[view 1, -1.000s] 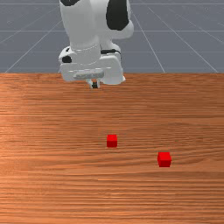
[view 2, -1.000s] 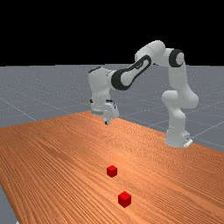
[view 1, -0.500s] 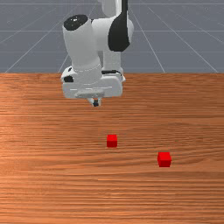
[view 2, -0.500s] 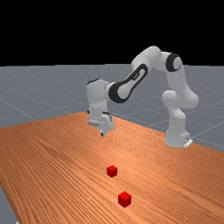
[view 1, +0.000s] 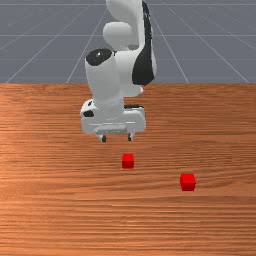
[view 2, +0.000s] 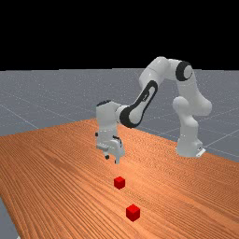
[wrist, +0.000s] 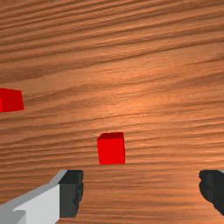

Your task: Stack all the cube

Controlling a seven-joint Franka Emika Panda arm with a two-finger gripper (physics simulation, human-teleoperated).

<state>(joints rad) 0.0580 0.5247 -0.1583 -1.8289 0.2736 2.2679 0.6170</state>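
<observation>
My gripper (view 1: 117, 138) is open in the front view, above the table and behind the nearer red cube (view 1: 128, 161). A second red cube (view 1: 188, 182) lies to the front view's right. The far view has my gripper (view 2: 112, 159) in the air over the first cube (view 2: 119, 182), and the other cube (view 2: 133, 213) sits closer to that camera. In the wrist view my gripper (wrist: 141, 192) has its fingers wide apart with nothing between them; one cube (wrist: 111, 149) lies beyond the fingertips, the other cube (wrist: 11, 100) farther off.
Both cubes rest apart on the orange-brown table (view 1: 60, 200). The arm's base (view 2: 189, 147) stands at the far view's right.
The hand has come down and toward the cubes, and has turned somewhat. The fingers, formerly seen close together in the front view, now show well apart. Both cubes have stayed put.
</observation>
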